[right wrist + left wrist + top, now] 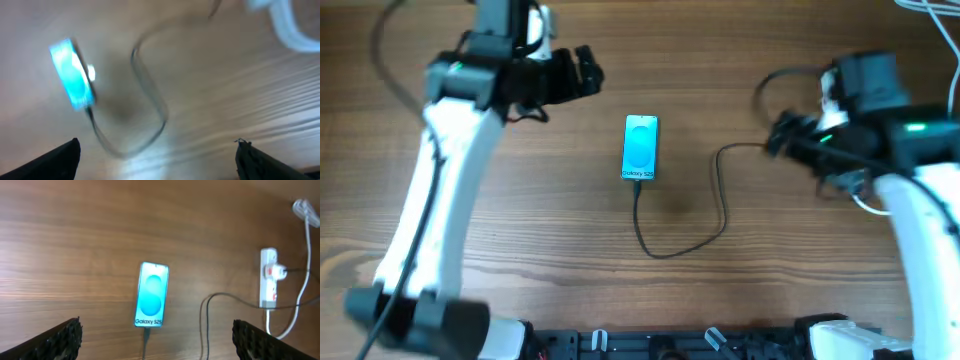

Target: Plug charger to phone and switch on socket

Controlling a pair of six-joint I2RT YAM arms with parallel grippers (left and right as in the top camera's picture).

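Note:
The phone [640, 147] lies flat mid-table with its cyan screen up; it also shows in the left wrist view [151, 295] and, blurred, in the right wrist view [72, 75]. The thin black charger cable [665, 252] meets the phone's lower end, loops toward me, then runs right to the white socket. In the left wrist view the cable [205, 325] leads to the white socket [268, 280], where a plug sits. My left gripper [585, 72] is open and empty, up and left of the phone. My right gripper [782, 135] is open and empty, right of the phone; the arm hides most of the socket from overhead.
The socket's thick white cord [301, 275] runs along the right side and shows blurred in the right wrist view [290, 30]. More white cord lies at the back right corner [942, 25]. The arm bases stand along the front edge [670, 345].

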